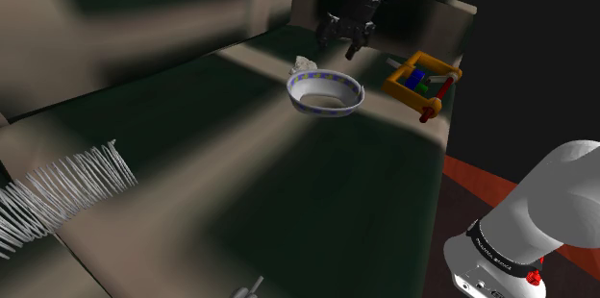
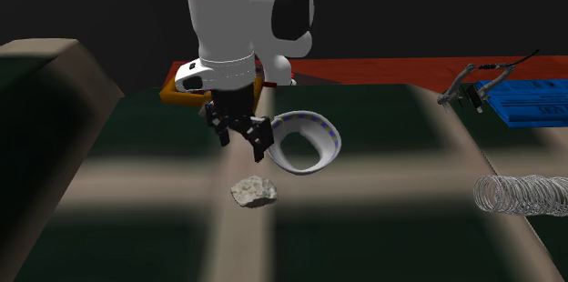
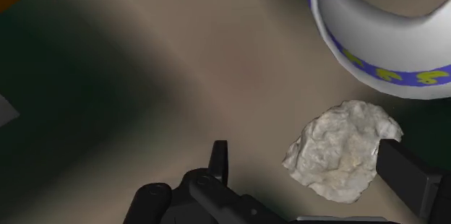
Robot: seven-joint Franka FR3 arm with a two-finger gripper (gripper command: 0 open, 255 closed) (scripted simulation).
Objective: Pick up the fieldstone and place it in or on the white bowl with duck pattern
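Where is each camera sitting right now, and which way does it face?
Shoulder view: beside the arm's base, looking down across the table to the bowl; open jaws at top.
Second exterior view: across the table, facing the arm; jaws hang above the stone.
Wrist view: mounted behind the jaws, looking down along them; the stone lies below, between the open jaws.
Shared: stone and bowl appear in all three.
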